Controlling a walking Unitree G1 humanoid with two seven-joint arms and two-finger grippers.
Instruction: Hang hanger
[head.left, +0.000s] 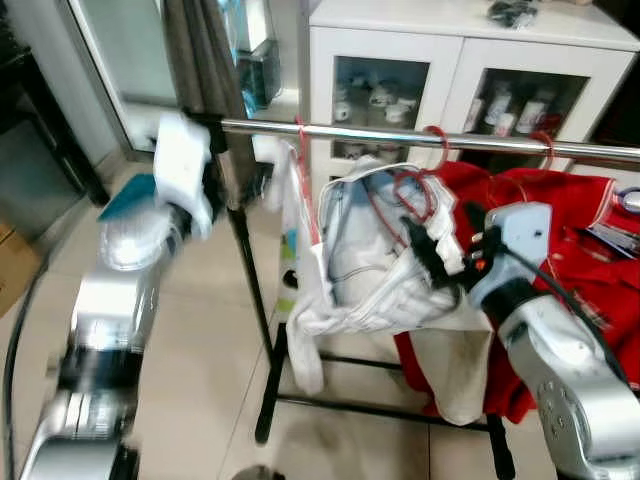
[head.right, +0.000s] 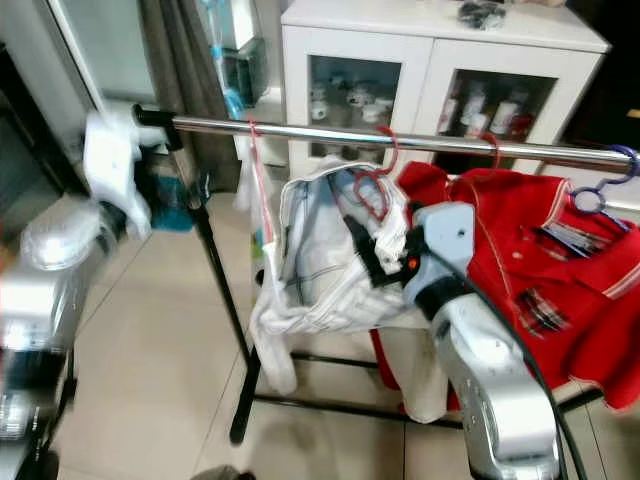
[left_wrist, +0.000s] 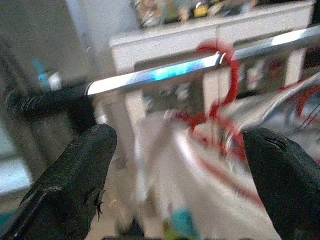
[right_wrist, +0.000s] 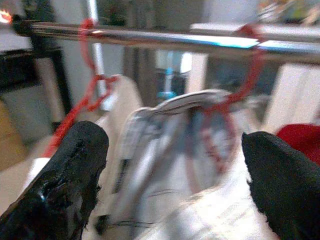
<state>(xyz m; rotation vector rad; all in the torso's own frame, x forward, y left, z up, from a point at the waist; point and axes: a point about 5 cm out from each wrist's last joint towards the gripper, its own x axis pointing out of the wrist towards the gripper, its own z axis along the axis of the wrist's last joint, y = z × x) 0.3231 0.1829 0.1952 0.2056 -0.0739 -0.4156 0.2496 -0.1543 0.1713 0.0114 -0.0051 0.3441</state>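
Left eye view: a chrome rail (head.left: 420, 138) of a black-framed garment rack (head.left: 262, 400) crosses the scene at chest height. A red wire hanger (head.left: 432, 150) is hooked over the rail near its middle, carrying a white shirt (head.left: 370, 270) that bunches and sags below it; a red garment (head.left: 560, 260) hangs just beside it toward the right end of the rail. The right gripper (head.left: 425, 250) is raised against the white shirt, below the rail; the left gripper (head.left: 215, 185) is lifted near the rail's left end, blurred. Behind stands a white glass-door cabinet (head.left: 470, 60). Right eye view: it adds a blue hanger hook (head.right: 600, 190) at the far right end of the rail, and a second thin red hanger (head.right: 258, 180) hanging near the left end. Left wrist view: the matte black left fingers (left_wrist: 75, 175) are spread wide apart with nothing between them, the glossy rail and a red hook beyond, heavily blurred. Right wrist view: the right fingers (right_wrist: 65, 170) are likewise spread apart, empty, framing the striped white collar and the red hook seated over the rail.
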